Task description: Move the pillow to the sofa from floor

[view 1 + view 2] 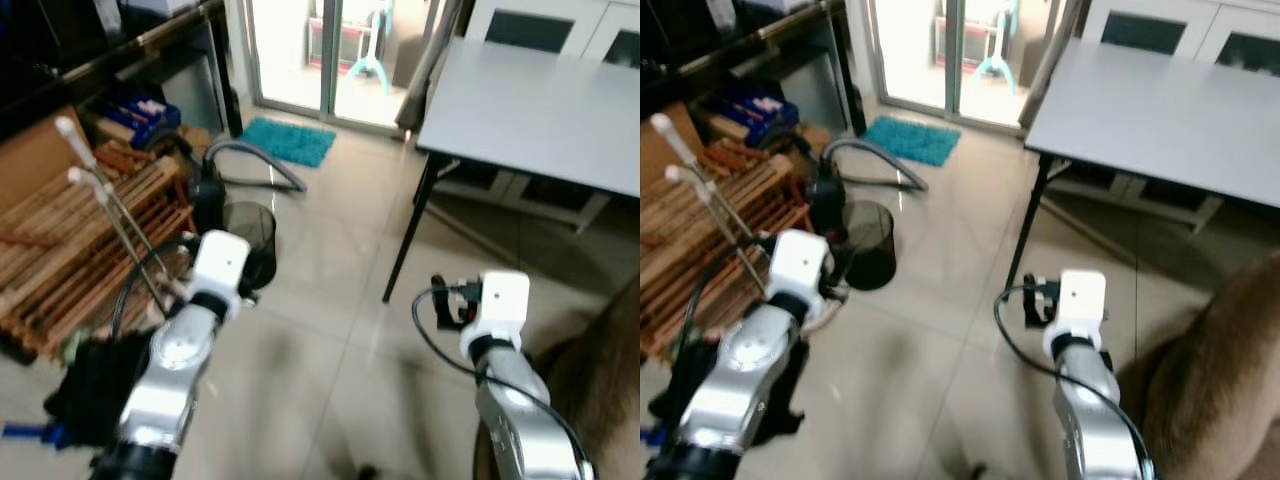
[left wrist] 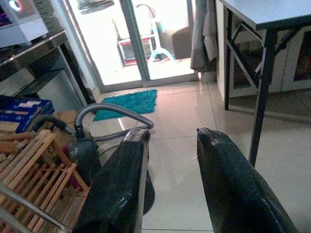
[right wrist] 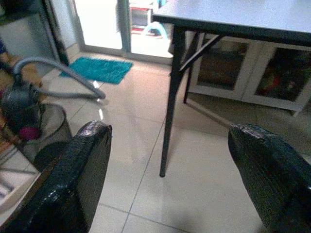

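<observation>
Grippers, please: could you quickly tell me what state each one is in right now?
Left gripper: open, holding nothing, above the tiled floor.
Right gripper: open wide, holding nothing.

From the head we look forward and down with both eyes over the tiled floor [image 1: 330,300], slightly offset sideways, sharing the grey bench [image 1: 540,90], teal mat [image 1: 290,140], vacuum [image 1: 215,195] and wooden rack [image 1: 70,250]. Left wrist view looks low along the left pincer [image 2: 170,141] toward the glass door [image 2: 146,39], mat and vacuum. Right wrist view sits low, facing along the right pincer [image 3: 170,141] at the bench leg [image 3: 170,102], sharing mat and vacuum.
</observation>
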Controlling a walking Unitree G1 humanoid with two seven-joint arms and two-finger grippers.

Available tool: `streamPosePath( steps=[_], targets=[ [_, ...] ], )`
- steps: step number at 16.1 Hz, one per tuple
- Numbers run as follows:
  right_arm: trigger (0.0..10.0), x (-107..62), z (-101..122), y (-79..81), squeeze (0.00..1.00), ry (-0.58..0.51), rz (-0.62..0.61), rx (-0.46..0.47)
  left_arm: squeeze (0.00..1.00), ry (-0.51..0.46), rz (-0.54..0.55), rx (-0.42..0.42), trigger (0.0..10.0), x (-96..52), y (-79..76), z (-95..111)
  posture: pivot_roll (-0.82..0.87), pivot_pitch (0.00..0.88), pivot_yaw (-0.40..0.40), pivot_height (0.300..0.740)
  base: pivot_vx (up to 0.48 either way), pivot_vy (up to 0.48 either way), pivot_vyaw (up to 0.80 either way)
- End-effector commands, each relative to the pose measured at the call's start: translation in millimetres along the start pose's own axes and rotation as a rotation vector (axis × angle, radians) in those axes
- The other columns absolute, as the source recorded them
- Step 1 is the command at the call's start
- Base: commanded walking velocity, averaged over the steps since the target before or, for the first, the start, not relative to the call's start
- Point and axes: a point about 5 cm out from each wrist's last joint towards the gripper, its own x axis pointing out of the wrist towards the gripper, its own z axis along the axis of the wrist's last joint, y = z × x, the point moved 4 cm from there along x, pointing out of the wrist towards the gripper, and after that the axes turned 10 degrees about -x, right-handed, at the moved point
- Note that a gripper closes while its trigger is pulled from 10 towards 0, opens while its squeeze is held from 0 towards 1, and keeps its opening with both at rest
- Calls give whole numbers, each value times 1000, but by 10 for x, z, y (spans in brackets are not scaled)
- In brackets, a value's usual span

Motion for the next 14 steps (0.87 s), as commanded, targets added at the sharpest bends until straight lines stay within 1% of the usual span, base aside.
streamPosePath(
  steps=[1, 3, 10, 11, 14],
  targets=[
    [10000, -14, -6, -88, 0, 9, -35, -7, 0, -4, -15, 3, 10000, 13, -44, 2, -52, 0, 24, 740, 0, 0, -800],
    [10000, -11, 1, -101, 0, 7, -39, -11, 0, -4, -19, 2, 10000, 18, -64, 5, -56, 0, 26, 740, 0, 0, -800],
    [10000, -5, 5, -100, 0, 12, -31, -21, 0, -3, -20, -13, 10000, 33, -93, 2, -57, 0, 22, 740, 0, 0, 0],
    [10000, -2, 8, -104, 0, 13, -33, -22, 0, -1, -19, -17, 10000, 35, -97, 1, -56, 0, 21, 740, 0, 0, -800],
    [10000, -4, 7, -108, 0, 15, -35, -21, 0, -3, -23, -19, 10000, 33, -106, 4, -57, 0, 22, 740, 0, 445, 0]
  ],
)
